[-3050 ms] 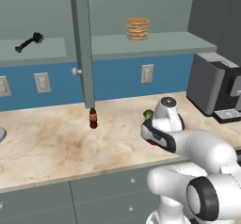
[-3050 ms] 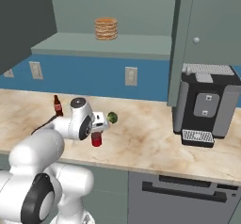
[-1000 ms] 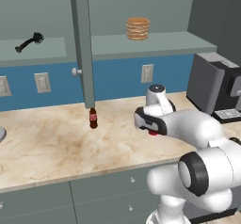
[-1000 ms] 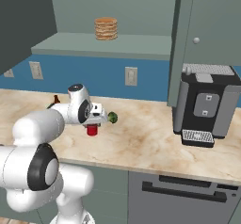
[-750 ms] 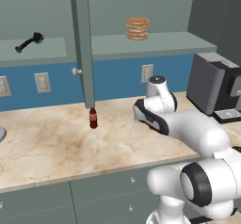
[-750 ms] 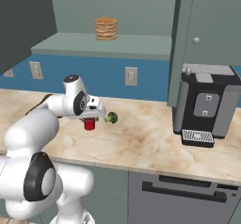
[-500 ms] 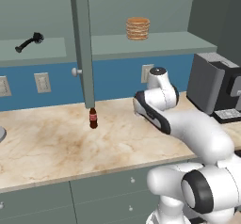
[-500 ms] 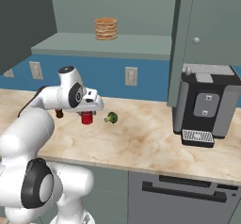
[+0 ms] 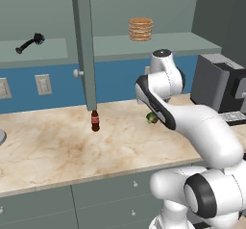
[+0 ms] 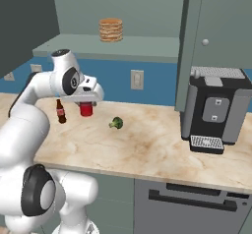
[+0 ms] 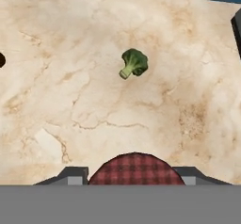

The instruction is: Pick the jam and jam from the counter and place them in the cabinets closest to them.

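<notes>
Above the marbled counter (image 10: 147,149), the white arm bends high and reaches across, its gripper (image 10: 86,108) pinching the dark red jam (image 10: 86,109) in mid-air.
Beige, veined stone spreads under the open grey-green cabinets (image 10: 123,45) with their pale shelf; the round jar shows a red checked top between the fingertips (image 11: 70,176), a green leafy ball (image 11: 132,63) lying at twelve o'clock from it.

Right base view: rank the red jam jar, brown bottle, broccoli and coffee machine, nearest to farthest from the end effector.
1. Red jam jar, held in the end effector.
2. Brown bottle, on its left.
3. Broccoli, to its right on the counter.
4. Coffee machine, far right.
</notes>
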You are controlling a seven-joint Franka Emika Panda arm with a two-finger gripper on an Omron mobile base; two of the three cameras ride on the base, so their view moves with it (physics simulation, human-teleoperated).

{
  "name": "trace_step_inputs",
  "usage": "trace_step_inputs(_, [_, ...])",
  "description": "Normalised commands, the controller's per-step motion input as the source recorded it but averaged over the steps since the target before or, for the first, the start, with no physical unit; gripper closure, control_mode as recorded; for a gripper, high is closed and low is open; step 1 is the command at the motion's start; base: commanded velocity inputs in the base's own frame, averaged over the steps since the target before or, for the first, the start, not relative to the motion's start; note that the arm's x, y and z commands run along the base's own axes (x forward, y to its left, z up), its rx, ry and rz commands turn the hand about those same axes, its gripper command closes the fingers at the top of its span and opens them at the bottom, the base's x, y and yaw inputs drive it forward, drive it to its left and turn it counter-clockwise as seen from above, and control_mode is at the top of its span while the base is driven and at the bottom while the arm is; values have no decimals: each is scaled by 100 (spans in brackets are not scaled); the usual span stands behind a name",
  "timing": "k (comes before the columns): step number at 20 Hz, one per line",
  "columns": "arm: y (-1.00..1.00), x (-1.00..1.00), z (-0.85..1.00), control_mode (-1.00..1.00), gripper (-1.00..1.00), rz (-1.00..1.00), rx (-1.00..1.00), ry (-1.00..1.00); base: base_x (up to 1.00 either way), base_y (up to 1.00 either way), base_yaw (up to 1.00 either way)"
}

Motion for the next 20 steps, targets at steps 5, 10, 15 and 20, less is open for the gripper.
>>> trace_step_inputs(5, [4,0,71,-100,100,-6,0,0,0,0,0])
trace_step_inputs(10, [-9,-40,11,-100,100,1,0,-20,0,0,0])
trace_step_inputs(15, [-2,2,36,-100,100,0,3,-28,0,0,0])
trace_step_inputs(20, [0,23,70,-100,100,-6,5,-14,0,0,0])
